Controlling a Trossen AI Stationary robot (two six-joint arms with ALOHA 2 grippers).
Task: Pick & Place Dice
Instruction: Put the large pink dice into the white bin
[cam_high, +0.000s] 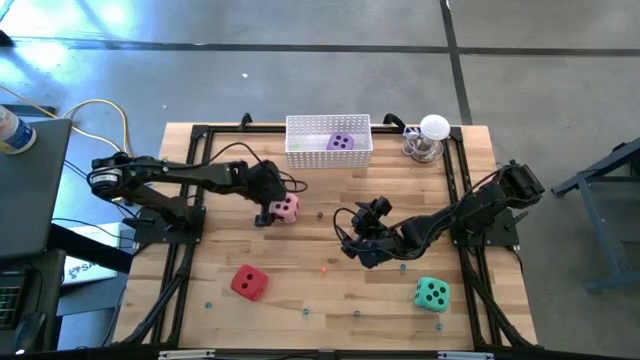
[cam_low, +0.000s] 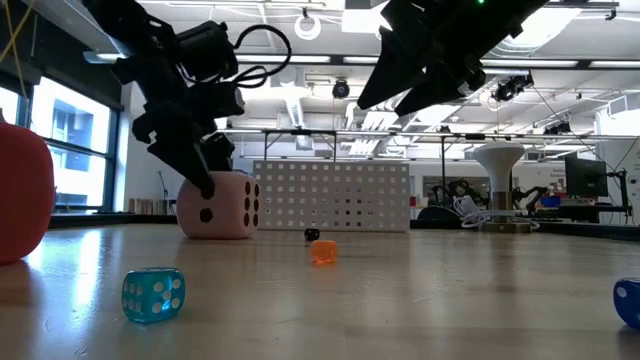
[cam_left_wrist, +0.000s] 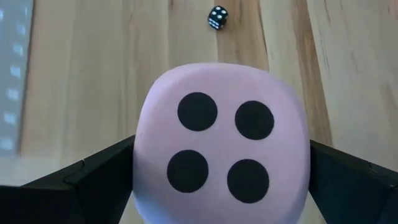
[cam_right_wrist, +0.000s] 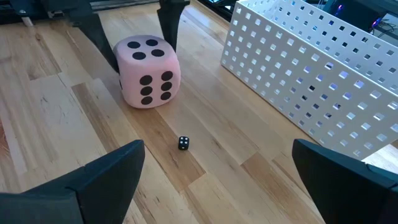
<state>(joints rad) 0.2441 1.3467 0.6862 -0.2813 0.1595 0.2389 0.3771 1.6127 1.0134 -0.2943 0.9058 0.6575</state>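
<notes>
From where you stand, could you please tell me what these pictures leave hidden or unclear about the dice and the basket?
- Purple die: seen only in the high view, inside the white basket; the low view's perforated wall hides it.
- Red die: cut off by the low view's edge.
- Pink die: left wrist view crops its lower part, so contact with the left gripper fingers is unclear.
- Large teal die: seen only in the high view.
</notes>
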